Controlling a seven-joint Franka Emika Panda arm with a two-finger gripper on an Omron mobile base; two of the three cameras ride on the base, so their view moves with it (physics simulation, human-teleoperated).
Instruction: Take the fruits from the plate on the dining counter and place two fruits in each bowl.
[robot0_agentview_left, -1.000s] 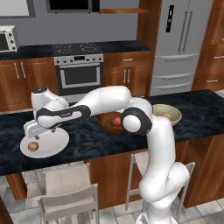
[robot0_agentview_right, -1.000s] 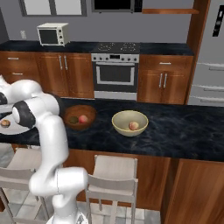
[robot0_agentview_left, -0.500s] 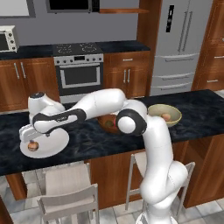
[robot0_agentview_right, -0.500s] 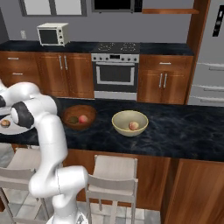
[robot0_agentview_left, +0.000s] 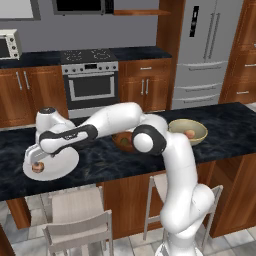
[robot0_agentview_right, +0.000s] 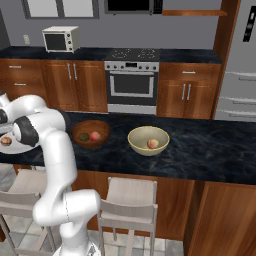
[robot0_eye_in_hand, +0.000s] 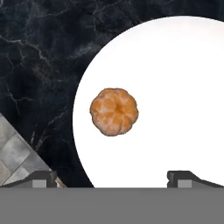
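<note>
Since the earlier frames, the arm has swung farther left and lowered over the plate (robot0_agentview_left: 62, 162), which sits at the left of the left base view on the dining counter (robot0_agentview_left: 220, 125). 1 orange-tan fruit (robot0_eye_in_hand: 114, 111) lies at the centre of the hand view, on the plate's edge zone. The gripper (robot0_eye_in_hand: 113, 177) hangs above it, its fingers spread wide (nothing between them), and its tips show at the bottom of that view. In the right base view, the wooden bowl (robot0_agentview_right: 90, 135) at centre left holds 2 fruits, 1 reddish-pink (robot0_agentview_right: 95, 135) and 1 dark (robot0_agentview_right: 84, 136). The cream bowl (robot0_agentview_right: 148, 140) beside it holds 1 reddish-pink fruit (robot0_agentview_right: 153, 143).
</note>
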